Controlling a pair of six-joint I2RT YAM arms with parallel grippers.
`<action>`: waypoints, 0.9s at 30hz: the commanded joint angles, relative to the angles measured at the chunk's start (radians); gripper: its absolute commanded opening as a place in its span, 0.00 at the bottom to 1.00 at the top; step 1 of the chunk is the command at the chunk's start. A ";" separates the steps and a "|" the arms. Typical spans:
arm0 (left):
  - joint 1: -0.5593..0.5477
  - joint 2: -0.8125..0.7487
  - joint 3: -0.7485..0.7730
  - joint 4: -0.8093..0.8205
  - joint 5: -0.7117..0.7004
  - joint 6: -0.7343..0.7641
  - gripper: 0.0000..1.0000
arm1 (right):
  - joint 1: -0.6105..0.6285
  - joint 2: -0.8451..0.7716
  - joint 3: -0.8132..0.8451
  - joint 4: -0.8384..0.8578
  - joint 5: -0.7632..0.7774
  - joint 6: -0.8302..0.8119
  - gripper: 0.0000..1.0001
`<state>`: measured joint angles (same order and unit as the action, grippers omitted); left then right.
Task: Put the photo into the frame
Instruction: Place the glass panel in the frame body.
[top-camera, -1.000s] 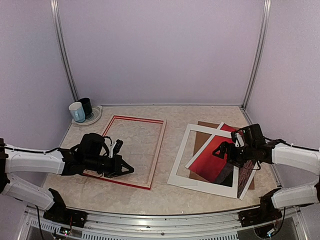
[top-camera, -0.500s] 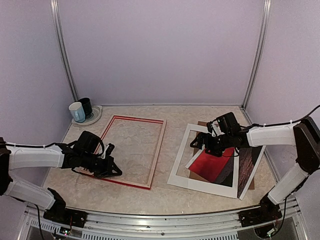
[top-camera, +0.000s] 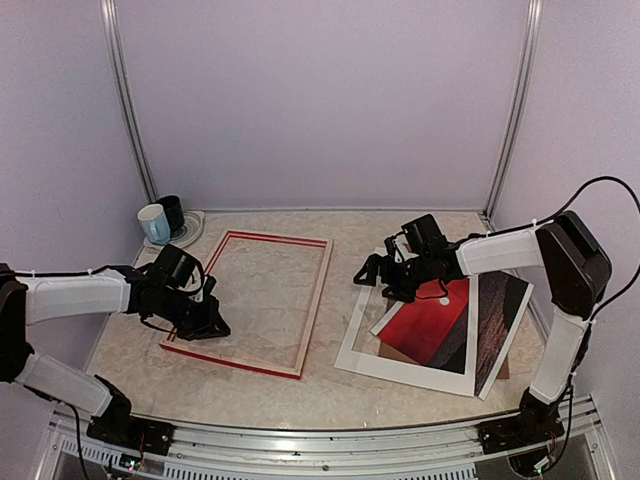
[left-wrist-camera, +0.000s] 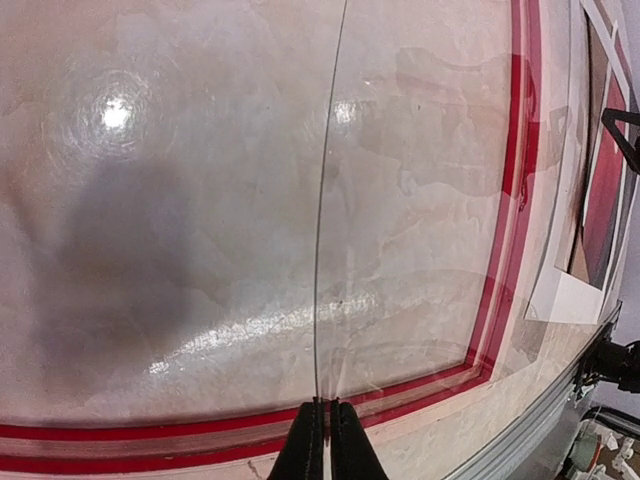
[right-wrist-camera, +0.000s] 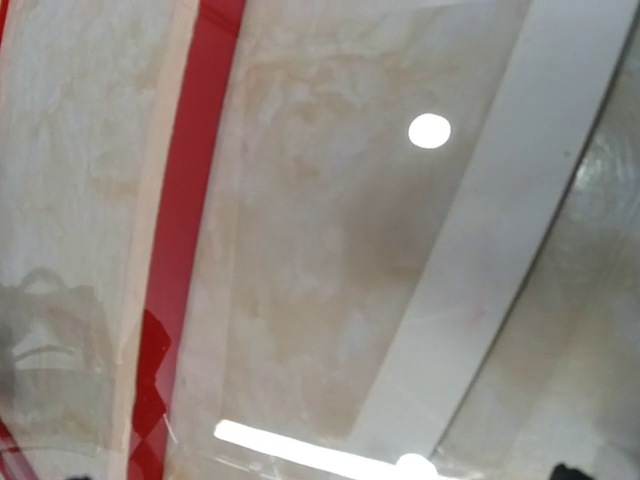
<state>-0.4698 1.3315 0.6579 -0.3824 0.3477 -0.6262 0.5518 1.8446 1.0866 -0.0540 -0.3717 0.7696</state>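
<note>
The photo (top-camera: 432, 322) lies flat on the right half of the counter (top-camera: 300, 395), turned at an angle. Its red sky faces up and a dark strip runs along its right side. It overlaps the white mat (top-camera: 400, 372), and the red shows through the mat's opening. I cannot tell which of the two lies on top at each edge. The photo is well apart from the frame (top-camera: 316, 300), which lies flat on the left-centre of the counter, pale wood face up. The marbled counter shows through the frame's middle.

The right hand (top-camera: 375, 280) hovers over the far left corner of the mat, between the frame and the photo. Its fingers are spread wide and hold nothing. Its wrist camera looks down on a red-edged rail of the frame, a white band of the mat and bare counter between them, with glints of lamp light across the view.

The left hand (top-camera: 212, 328) sits at the frame's near left corner. In its wrist view the fingertips (left-wrist-camera: 312, 440) are pressed together just over the red-edged rail. A thin bright line, like the edge of a clear sheet, runs up from between them. Whether they pinch that sheet cannot be told.

In the far left corner a pale mug (top-camera: 154, 224) and a dark mug (top-camera: 172, 212) stand together on a plate (top-camera: 190, 236).
</note>
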 joint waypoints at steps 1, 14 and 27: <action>0.009 0.011 0.048 -0.073 -0.050 0.008 0.06 | 0.012 0.010 0.023 0.017 0.000 0.050 0.99; 0.009 -0.029 0.042 -0.111 -0.126 -0.079 0.05 | 0.025 0.078 0.070 0.019 0.013 0.142 0.99; 0.010 -0.059 -0.001 -0.149 -0.185 -0.113 0.01 | 0.066 0.171 0.190 -0.013 0.006 0.168 0.99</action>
<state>-0.4667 1.3022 0.6773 -0.4976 0.2024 -0.7254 0.5968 1.9976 1.2396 -0.0582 -0.3630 0.9215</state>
